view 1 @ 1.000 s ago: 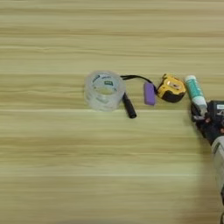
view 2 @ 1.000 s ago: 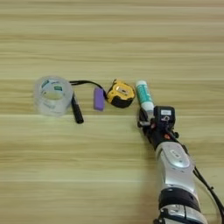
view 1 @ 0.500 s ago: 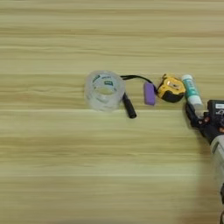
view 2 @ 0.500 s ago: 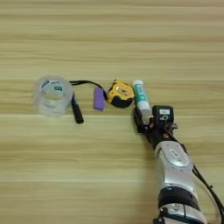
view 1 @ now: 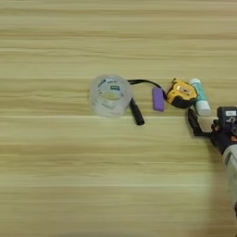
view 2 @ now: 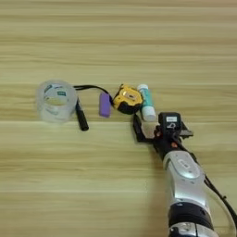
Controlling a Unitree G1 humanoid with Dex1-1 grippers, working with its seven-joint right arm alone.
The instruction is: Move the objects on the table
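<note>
The glue stick (view 2: 147, 102) lies at the gripper's (view 2: 152, 125) twelve o'clock, touching the tape measure (view 2: 127, 99). The black fingers are apart, holding nothing. It looks light, hard and rolly; pinching its middle seems best.

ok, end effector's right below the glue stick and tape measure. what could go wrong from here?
1. The glue stick lies touching the tape measure, so closing on one may shove the other.
2. The end effector has one finger below the tape measure; moving forward could clip it.
3. The purple piece and cable plug lie close left, so a push could chain along the row.
</note>
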